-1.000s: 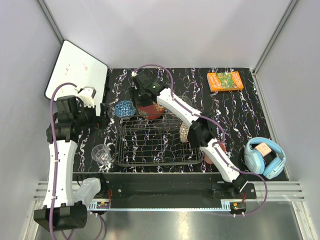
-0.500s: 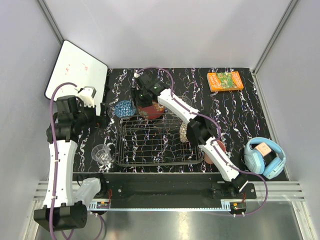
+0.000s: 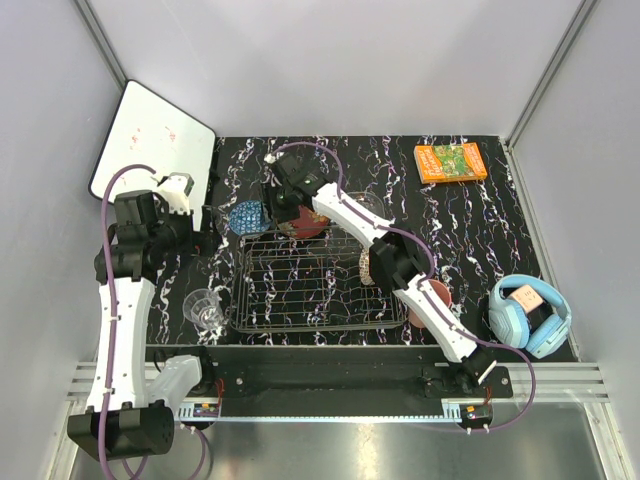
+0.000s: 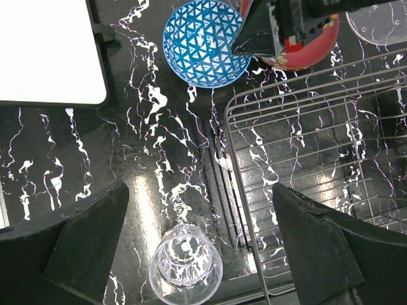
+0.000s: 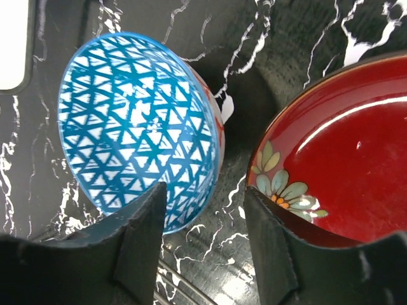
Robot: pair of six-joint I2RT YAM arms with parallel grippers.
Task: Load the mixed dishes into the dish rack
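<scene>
Nearest the bases, the clear glass cup (image 3: 205,306) stands upright on the table just left of the dish rack (image 3: 310,290). The left wrist view shows it under the left gripper (image 4: 200,189), whose fingers are spread wide on nothing. Past the rack's far edge, only the right wrist view shows the right gripper (image 5: 205,190) parted, with the rim of the blue patterned bowl (image 5: 127,127) between its fingers and the red gold-patterned dish (image 5: 337,159) just beside.

Orange book (image 3: 451,162) far right; blue headphones (image 3: 530,315) right edge; white board (image 3: 155,140) left.
</scene>
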